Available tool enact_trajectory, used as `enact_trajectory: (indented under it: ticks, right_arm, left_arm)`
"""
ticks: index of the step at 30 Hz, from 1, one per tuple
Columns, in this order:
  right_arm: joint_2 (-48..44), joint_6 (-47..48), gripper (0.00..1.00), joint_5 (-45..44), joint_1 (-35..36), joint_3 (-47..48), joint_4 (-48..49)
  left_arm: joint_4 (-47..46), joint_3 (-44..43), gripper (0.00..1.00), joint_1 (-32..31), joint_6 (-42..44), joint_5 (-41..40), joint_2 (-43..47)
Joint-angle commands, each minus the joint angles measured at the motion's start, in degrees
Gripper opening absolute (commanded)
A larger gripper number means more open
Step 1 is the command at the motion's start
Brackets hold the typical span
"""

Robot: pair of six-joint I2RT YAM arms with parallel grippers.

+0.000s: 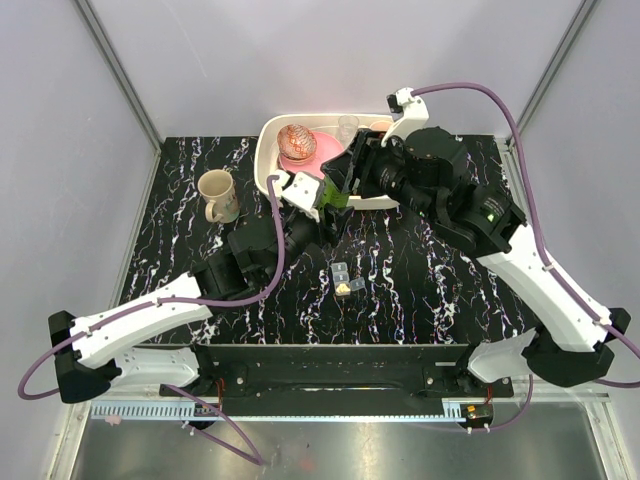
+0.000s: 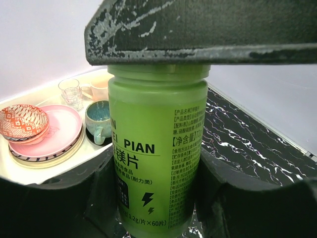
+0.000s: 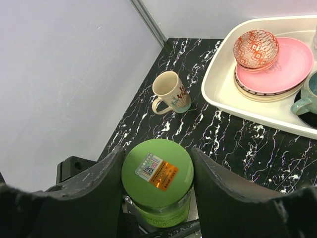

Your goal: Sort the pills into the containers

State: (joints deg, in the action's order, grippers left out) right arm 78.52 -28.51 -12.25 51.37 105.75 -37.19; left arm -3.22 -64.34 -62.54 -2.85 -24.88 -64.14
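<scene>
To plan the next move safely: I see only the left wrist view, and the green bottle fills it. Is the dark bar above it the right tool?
Observer: Yes. In the right wrist view the right tool is open around the green lid.
Operator: Where is the pill organizer?
Observer: The three-compartment strip lies on the table, nearer the arm bases than the green bottle.
Operator: Is it empty?
Observer: No, one compartment holds yellowish pills.

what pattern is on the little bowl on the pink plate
The bowl has a red-orange and white geometric pattern, clearest in the right wrist view.
</scene>
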Motion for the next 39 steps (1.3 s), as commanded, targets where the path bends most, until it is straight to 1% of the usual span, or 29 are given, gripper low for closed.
enact_trajectory:
  ticks: [1, 3, 8, 10, 19, 21, 24, 27, 28, 30, 31, 32, 33, 35, 36, 39]
  right_arm:
    - [-2.05, -0.14, 0.59, 7.77, 1.54, -1.16, -2.36]
    - [-2.41, -0.14, 0.61, 8.38, 1.54, -1.34, -2.27]
    - [-3.29, -0.05, 0.71, 9.26, 1.54, -1.78, -1.92]
    - [-3.81, 0.03, 0.72, 9.70, 1.62, -1.78, -1.75]
    - [-7.59, 1.62, 0.73, 10.23, 1.45, -3.01, -0.16]
    - [-8.55, 2.67, 0.73, 10.14, 1.54, -3.10, -0.16]
    - [-10.23, 5.13, 0.73, 11.45, 1.54, -3.54, 0.36]
    - [-12.33, 8.99, 0.75, 15.76, 1.54, -5.29, 2.38]
    - [-13.56, 9.78, 0.76, 18.20, 1.62, -5.82, 2.99]
    - [-15.05, 12.16, 0.80, 20.59, 1.54, -7.49, 4.49]
    - [-15.41, 13.38, 0.81, 22.51, 1.54, -8.19, 4.76]
    - [-15.76, 13.92, 0.83, 23.40, 1.54, -8.63, 5.37]
    - [-16.29, 14.36, 0.83, 24.37, 1.45, -8.90, 5.63]
    - [-16.64, 15.76, 0.84, 27.27, 1.45, -9.42, 6.25]
    - [-16.99, 16.03, 0.85, 28.15, 1.53, -9.60, 6.43]
    - [-17.70, 16.74, 0.85, 32.19, 1.54, -10.13, 7.57]
  left_arm:
    - [-8.99, -1.58, 0.00, 0.67, -1.45, -2.71, 1.91]
    - [-8.73, -1.49, 0.00, 0.67, -1.54, -2.71, 2.09]
    - [-8.55, -0.88, 0.00, 0.67, -1.89, -2.80, 2.70]
    - [-8.47, -0.70, 0.00, 0.67, -2.16, -2.80, 2.79]
    - [-8.29, 1.31, 0.00, 0.67, -2.86, -2.80, 3.93]
    - [-8.46, 1.93, 0.00, 0.58, -3.21, -2.28, 4.90]
    - [-8.64, 3.51, 0.00, 0.67, -3.74, 0.70, 7.18]
    - [-9.43, 5.71, 0.00, 0.67, -4.61, 8.51, 10.43]
    - [-9.52, 6.76, 0.00, 0.67, -4.97, 13.41, 11.31]
    - [-10.13, 7.82, 0.00, 0.67, -6.54, 18.44, 13.68]
    - [-10.57, 8.87, 0.00, 0.67, -7.33, 22.99, 15.00]
    - [-11.18, 9.31, 0.00, 0.67, -8.30, 24.60, 15.62]
    - [-12.15, 9.75, 0.00, 0.67, -9.79, 29.49, 16.15]
    - [-14.34, 11.07, 0.00, 0.67, -11.46, 33.65, 17.20]
    - [-14.96, 11.34, 0.00, 0.58, -13.13, 37.33, 17.47]
    - [-16.64, 12.13, 0.00, 0.67, -15.86, 42.53, 17.47]
